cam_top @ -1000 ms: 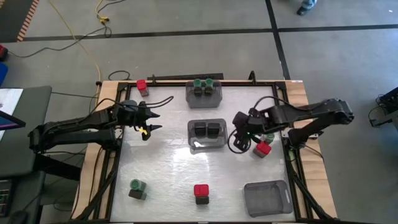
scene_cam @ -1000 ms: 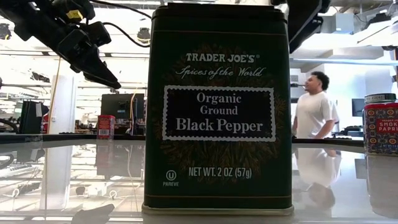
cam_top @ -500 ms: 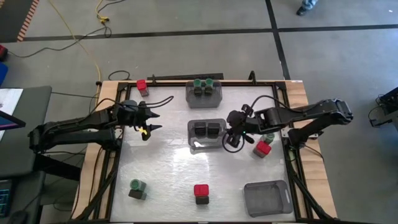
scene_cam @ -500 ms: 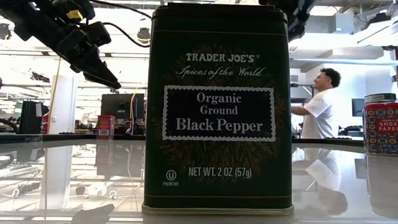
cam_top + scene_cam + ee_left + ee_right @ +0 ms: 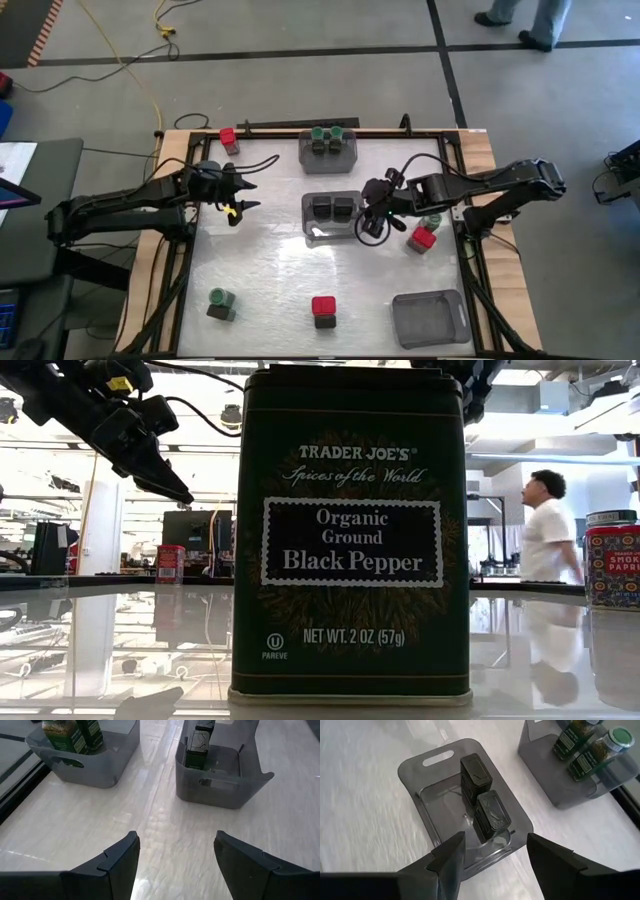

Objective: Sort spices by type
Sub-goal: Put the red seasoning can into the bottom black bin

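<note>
Two black tins (image 5: 333, 209) in centre bin (image 5: 331, 232)

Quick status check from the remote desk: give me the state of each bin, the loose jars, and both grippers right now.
Middle bin: holds two black tins, upright.
Far bin: holds two green-capped jars, upright.
Near-right bin: empty.
Loose red-capped jars: three, upright on the table.
Loose green-capped jars: two, upright, one near left, one at the right.
Left gripper: open, empty, at the table's left side.
Right gripper: open, empty, by the middle bin.
</note>
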Robot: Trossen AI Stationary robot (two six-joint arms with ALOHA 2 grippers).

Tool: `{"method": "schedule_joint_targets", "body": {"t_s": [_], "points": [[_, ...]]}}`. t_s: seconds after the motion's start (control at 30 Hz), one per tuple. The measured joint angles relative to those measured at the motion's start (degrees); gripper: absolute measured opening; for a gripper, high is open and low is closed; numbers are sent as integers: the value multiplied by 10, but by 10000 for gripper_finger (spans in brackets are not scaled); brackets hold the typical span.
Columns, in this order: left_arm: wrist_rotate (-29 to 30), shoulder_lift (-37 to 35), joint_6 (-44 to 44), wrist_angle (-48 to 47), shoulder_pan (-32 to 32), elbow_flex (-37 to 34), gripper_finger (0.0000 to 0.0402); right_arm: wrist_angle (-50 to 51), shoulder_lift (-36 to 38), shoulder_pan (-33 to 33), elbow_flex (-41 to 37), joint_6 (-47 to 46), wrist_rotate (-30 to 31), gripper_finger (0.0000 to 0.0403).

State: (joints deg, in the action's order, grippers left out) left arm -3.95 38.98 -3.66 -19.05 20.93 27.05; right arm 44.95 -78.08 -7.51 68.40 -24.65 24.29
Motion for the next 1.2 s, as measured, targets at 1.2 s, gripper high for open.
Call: {"method": "schedule_joint_targets", "body": {"t_s": [1.2], "points": [[106,24,42,194,0,15,244,-148,0,51,0,20,-1,240]]}}
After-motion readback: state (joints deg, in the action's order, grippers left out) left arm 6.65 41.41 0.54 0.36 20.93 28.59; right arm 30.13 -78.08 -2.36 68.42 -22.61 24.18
